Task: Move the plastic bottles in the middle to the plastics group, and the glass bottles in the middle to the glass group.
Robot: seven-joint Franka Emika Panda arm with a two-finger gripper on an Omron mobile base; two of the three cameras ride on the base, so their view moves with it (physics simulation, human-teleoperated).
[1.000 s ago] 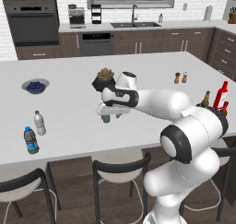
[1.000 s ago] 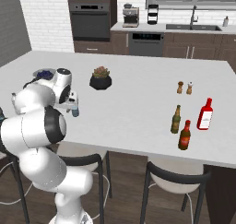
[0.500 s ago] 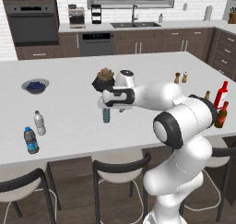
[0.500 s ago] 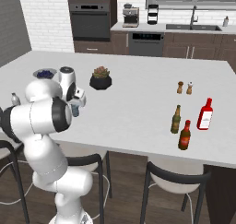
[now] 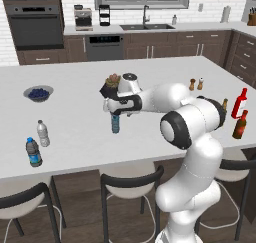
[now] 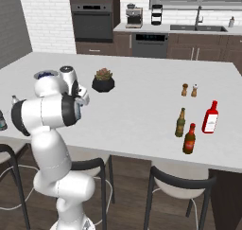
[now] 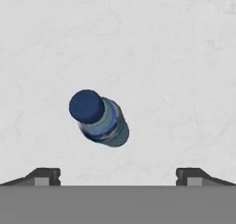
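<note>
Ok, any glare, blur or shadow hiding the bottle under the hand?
Hand view: the pale blue bottle is sharp, evenly lit, glare-free, between the open hand tips. Left base view: softer, the bottle stays readable below the hand.

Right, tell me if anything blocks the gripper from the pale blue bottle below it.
Nothing visible does. The open gripper hangs right above the pale blue bottle, which stands alone on bare counter; in the hand view its blue cap shows with nothing between it and the fingertips.
</note>
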